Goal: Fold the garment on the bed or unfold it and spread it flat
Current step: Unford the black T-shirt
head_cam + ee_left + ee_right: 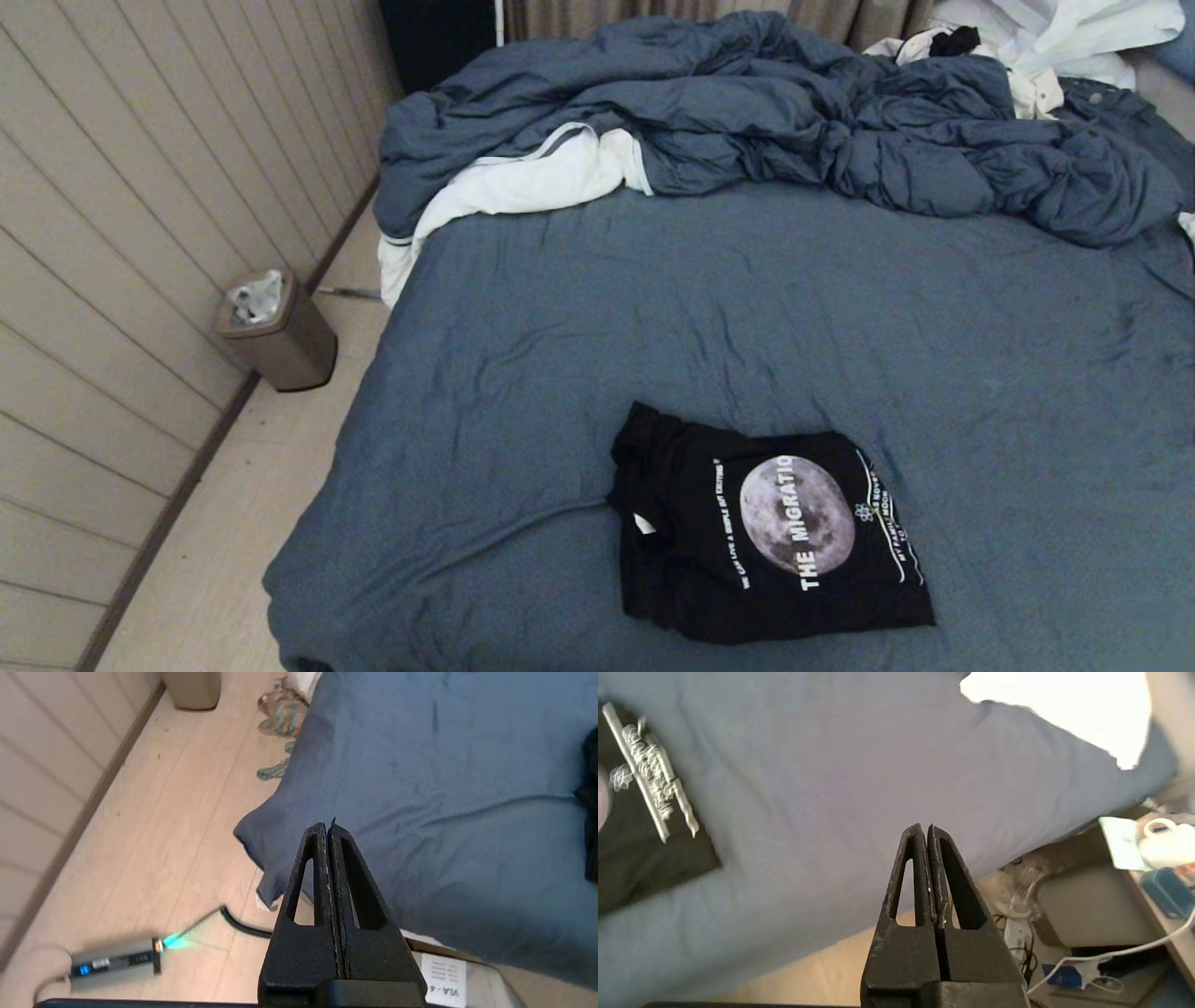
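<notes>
On the left we see a small tan metal waste bin [277, 331] on the pale floor by the panelled wall. Our left gripper [328, 828] hangs above the near left corner of the wide slate-blue-sheeted bed [747, 308], fingers pressed together, holding nothing. Near the bed's front edge lies the black thin-jersey T-shirt [766, 527], folded into a compact rectangle, grey moon print facing up. Our right gripper [927, 830] hovers past its right side, over the bed's edge, likewise closed and empty.
</notes>
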You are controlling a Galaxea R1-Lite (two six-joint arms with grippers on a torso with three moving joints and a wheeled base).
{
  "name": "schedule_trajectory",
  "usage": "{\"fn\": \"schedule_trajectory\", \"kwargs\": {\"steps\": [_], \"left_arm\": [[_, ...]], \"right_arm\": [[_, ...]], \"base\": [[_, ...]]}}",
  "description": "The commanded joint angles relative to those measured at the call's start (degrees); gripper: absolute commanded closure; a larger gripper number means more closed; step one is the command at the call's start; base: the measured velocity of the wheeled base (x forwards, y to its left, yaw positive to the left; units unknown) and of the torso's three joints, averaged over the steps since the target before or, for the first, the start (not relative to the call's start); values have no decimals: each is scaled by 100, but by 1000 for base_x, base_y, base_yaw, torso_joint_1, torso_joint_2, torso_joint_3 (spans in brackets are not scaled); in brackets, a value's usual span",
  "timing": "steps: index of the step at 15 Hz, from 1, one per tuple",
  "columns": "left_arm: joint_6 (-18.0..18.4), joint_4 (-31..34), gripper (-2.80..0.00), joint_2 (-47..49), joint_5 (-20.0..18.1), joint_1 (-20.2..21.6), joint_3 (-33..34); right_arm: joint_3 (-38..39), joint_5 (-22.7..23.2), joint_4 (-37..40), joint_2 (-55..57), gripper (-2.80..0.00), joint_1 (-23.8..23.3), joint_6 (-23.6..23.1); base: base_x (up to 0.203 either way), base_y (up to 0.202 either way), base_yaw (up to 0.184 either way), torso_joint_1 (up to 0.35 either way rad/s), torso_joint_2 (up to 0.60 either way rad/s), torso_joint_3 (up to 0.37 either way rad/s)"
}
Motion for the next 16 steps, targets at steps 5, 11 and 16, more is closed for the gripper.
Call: {"fn": "schedule_trajectory", "kwargs": {"steps": [5,11,16], "left_arm": [[241,-268,0,-5,-463,-7,212],[268,-1700,0,4,-429,1,660],[672,-1357,0,4,-473,2,678]], "right_arm": [[66,3339,407,-1268,0,151,-774],[487,3660,-790,-1431,0,178,-551],[487,3916,19,-1431,0,168,-509]], "base": [[0,0,0,0,0,0],[0,0,0,0,0,0],[0,0,0,0,0,0]]}}
